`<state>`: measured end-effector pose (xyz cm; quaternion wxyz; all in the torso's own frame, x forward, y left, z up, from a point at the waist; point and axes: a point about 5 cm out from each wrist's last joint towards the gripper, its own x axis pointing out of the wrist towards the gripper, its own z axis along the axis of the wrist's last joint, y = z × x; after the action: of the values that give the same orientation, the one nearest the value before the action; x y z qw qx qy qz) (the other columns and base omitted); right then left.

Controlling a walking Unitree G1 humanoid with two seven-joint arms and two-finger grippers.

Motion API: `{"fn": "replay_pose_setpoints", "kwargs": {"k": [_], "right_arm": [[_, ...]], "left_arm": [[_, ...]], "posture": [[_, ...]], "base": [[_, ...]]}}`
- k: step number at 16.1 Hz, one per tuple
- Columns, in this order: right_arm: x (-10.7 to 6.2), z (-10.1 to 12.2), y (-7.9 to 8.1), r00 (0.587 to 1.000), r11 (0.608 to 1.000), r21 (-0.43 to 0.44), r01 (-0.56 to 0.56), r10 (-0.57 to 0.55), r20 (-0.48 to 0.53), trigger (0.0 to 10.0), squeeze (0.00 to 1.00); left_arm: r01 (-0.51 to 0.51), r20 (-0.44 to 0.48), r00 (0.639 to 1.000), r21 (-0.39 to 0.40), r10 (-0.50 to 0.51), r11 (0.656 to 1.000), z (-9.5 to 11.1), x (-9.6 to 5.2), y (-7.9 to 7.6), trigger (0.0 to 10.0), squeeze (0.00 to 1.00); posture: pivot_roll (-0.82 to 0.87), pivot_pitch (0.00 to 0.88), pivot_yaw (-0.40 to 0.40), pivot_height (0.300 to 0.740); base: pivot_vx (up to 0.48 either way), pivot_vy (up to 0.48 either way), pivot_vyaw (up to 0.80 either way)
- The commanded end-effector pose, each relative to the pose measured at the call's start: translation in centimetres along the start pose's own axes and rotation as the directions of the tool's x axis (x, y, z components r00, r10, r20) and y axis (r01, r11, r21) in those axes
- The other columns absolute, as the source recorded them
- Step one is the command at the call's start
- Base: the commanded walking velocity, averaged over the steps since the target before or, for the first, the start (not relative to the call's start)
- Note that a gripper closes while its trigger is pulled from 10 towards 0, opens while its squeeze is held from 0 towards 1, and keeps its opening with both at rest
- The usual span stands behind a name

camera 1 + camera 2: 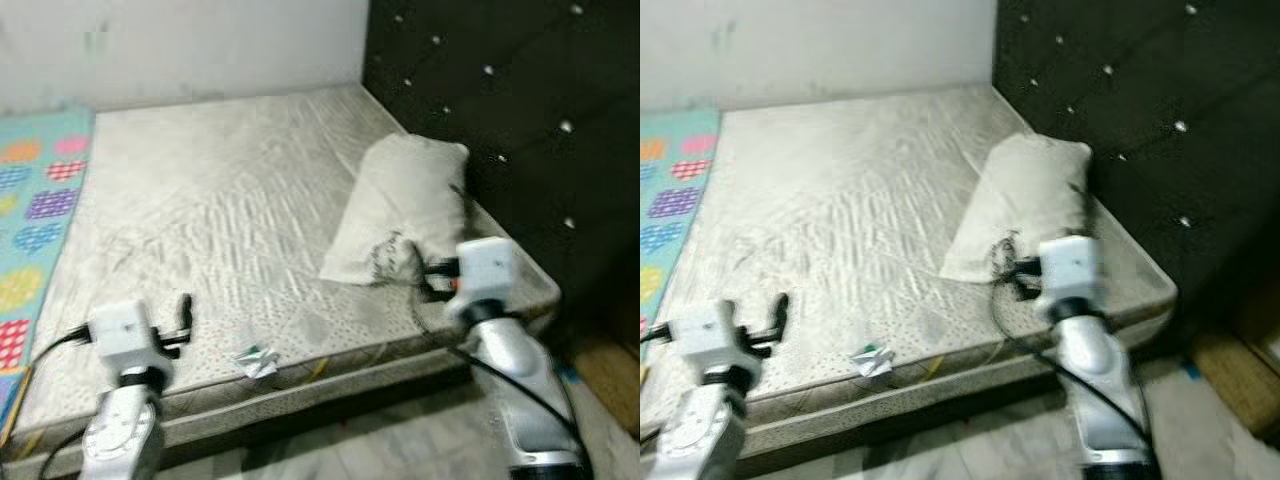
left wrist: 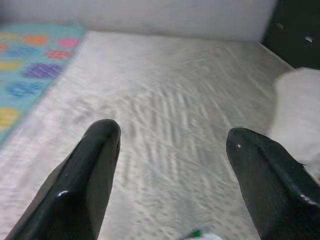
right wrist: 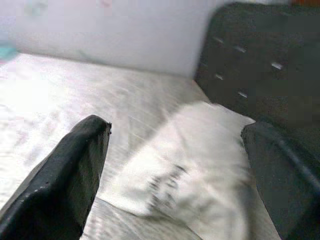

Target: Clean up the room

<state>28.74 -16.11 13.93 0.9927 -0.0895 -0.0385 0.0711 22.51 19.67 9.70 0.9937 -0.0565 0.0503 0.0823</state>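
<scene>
While robot faces bed, inventory near to far: left gripper point(image 1: 184, 318), fingers spread, empty; crumpled wrapper point(image 1: 256, 361) at mattress point(image 1: 220, 200) front edge, just right of it. Right gripper point(image 3: 175, 165) spread, empty, aimed at pillow point(image 1: 400, 205), long axis toward headboard point(image 1: 520, 110). Wrapper's green edge visible at left wrist view's edge.

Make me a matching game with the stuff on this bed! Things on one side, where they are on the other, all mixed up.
Things:
1. pillow
2. crumpled wrapper
3. colourful blanket
4. headboard

Places:
A. along the bed's left side
B. near the front edge of the mattress
C. standing dark along the right side of the bed
D. lying on the mattress beside the headboard

Pairs: 1-D, 2-B, 3-A, 4-C
</scene>
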Motion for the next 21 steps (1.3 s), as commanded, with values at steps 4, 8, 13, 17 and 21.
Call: {"fn": "replay_pose_setpoints", "kwargs": {"k": [4,8,13,17,21], "right_arm": [[-0.18,0.00,-0.67,1.000,1.000,0.012,0.014,-0.014,0.001,10.0,0.00],[-0.18,0.02,-0.62,1.000,1.000,0.004,0.009,-0.009,0.002,10.0,0.00],[-0.24,-0.02,-0.70,1.000,0.999,0.032,0.016,-0.016,0.004,10.0,0.00],[-0.33,-0.08,-0.79,1.000,0.999,0.032,0.016,-0.016,0.002,10.0,0.00],[-0.29,-0.09,-0.79,1.000,1.000,0.024,0.013,-0.013,0.002,10.0,0.00]], "left_arm": [[0.017,0.003,1.000,-0.008,-0.017,1.000,0.11,-0.05,-0.37,10.0,0.00],[0.025,0.003,1.000,-0.016,-0.025,1.000,0.11,-0.02,-0.42,10.0,0.00],[0.037,0.005,0.999,-0.037,-0.037,0.999,0.15,0.04,-0.56,10.0,0.00],[0.035,0.005,0.999,-0.039,-0.035,0.999,0.18,0.07,-0.57,10.0,0.00],[0.042,0.007,0.999,-0.037,-0.042,0.998,0.20,0.12,-0.65,10.0,0.00]], "posture": [[0.00,0.050,-0.021,0.740],[0.00,0.051,-0.021,0.740],[-0.01,0.053,-0.021,0.740],[-0.01,0.056,-0.022,0.740],[-0.01,0.057,-0.021,0.740]], "base": [[0.000,0.000,0.70],[0.000,0.000,0.18],[0.000,0.000,0.12],[0.000,0.277,0.00],[0.000,0.480,0.00]]}}
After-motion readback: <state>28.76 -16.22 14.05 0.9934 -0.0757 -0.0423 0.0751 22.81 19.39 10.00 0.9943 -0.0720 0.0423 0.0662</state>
